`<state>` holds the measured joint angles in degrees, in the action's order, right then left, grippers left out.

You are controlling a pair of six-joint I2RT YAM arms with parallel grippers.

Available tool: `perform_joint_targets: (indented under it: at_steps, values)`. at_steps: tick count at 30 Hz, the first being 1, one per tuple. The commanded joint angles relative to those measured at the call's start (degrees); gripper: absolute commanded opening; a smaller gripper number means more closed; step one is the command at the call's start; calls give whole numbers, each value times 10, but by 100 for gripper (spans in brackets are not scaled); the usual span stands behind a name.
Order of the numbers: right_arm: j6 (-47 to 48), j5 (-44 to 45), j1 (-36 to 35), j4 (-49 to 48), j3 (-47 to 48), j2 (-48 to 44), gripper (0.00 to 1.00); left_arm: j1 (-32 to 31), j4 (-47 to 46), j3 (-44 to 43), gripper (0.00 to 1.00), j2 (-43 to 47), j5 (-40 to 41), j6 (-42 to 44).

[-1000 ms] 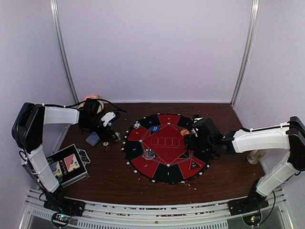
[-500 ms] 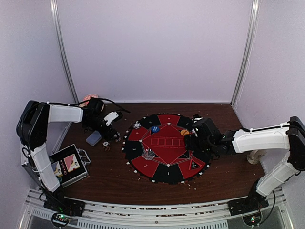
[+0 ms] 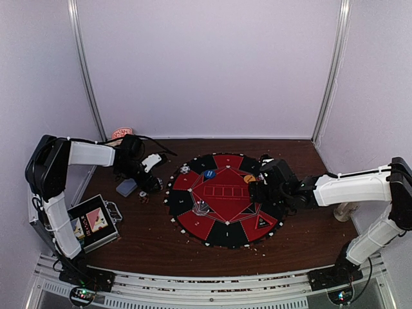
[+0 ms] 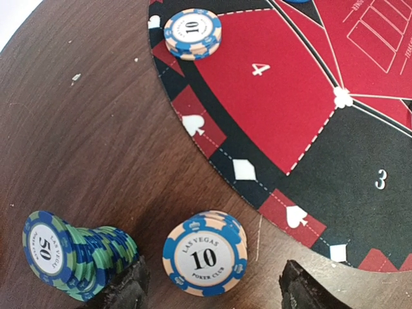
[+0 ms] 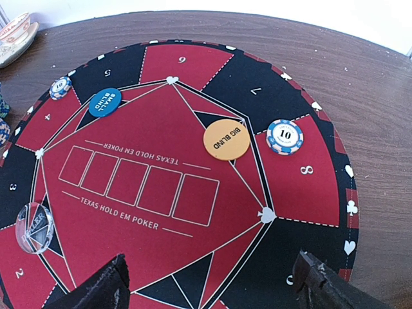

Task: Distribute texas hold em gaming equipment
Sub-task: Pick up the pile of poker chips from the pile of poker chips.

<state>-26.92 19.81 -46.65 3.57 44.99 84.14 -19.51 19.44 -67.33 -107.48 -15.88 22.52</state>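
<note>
1. Centring the grip comes first. The left hand (image 4: 215,286) hangs open just off the mat (image 4: 302,96) by seat 3. Its dark fingers (image 4: 125,286) stand either side of the "10" stack (image 4: 205,261), with a gap on each side and nothing held.
2. The stack is slightly fanned, so a pinch low across the widest part of the rims, followed by a straight lift, looks safest. A high or skewed pinch would probably shear off the top chips.
3. The "50" stack (image 4: 77,261) leans just beside one finger, on the side away from the mat. It looks ready to topple, so that finger should stay off it.
4. The chips are thick discs with blue-and-peach striped rims and printed white centres, and they look hard and likely slick. The desk (image 4: 96,129) is dark wood grain with pale specks.
5. The mat is thin, flat and round, and looks like felt. It has red and black wedges, white numerals and suit marks around the rim.
6. Farther in, a short stack of chips lies on seat 4 of the mat, and another chip (image 5: 284,136) lies at seat 8. Other seats seem unserved.
7. The right hand (image 5: 215,286) hovers over the mat's right side, spread wide and empty. Ahead of it on the mat are the orange button (image 5: 225,140), the blue button (image 5: 105,102) and a clear puck (image 5: 33,225).
8. The cards (image 3: 125,187) lie on the desk left of the mat.
</note>
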Motion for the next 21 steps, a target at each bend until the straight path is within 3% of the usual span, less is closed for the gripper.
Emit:
perform_joint_targets:
  at_steps: [1, 21]
  values:
    - [4, 15, -5, -3, 12, 1, 89, -2, -18, -20, 72, -16, 11, -4]
    - [5, 13, -5, -4, 13, 4, 89, -2, -20, -34, 54, -33, -1, -3]
